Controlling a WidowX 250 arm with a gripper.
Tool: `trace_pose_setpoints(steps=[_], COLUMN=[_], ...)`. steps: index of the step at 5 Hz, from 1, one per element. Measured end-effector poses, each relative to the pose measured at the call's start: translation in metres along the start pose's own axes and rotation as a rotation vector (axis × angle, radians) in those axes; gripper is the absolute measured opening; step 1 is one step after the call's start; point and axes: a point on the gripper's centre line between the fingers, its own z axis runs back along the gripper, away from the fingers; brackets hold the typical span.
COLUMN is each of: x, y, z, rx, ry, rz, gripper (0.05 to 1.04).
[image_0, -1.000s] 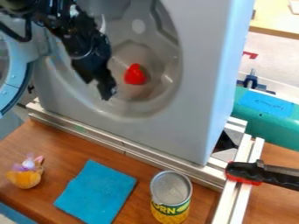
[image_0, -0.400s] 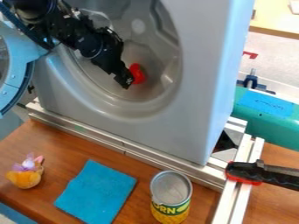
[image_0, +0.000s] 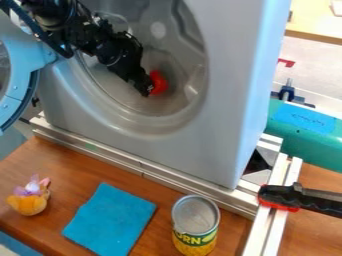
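Robot arm in a front-loading washer mock-up, end effector at a red object

A black robot arm (image_0: 117, 52) comes in from the upper left and slants down into the rounded gray drum (image_0: 182, 67) of a front-loading washing machine mock-up (image_0: 227, 100). Its light blue door (image_0: 19, 100) is swung open at the left. The end effector (image_0: 146, 92) is low in the drum, right up against a smooth red object (image_0: 159, 81) and partly covering it. Whether the end effector is spread, pressed together or pinching the red object, I cannot tell.

In front, on the wooden surface (image_0: 60, 162), are a small orange-and-purple plush toy (image_0: 28, 197), a flat blue cloth (image_0: 110, 219) and an upright tin can (image_0: 196, 220) with a yellow label.

The step in hand appears to be reaching for the red object inside the drum to grip it. The next move calls for a firm hold before a lift back out through the round opening, clear of the rim.
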Motion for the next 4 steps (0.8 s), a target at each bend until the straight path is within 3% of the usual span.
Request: trace_pose_setpoints(steps=[1,2,3,4], x=[0.004,0.013,0.016,0.017], y=[-0.011,-0.022,-0.023,-0.020], z=[-0.013,-0.019,-0.023,-0.024], rx=[-0.057,-0.125,-0.138,-0.114], ry=[0.001,-0.033,-0.043,-0.035], rz=[-0.006,0.023,0.047,0.076], gripper=[1.008,1.007,0.970,0.823])
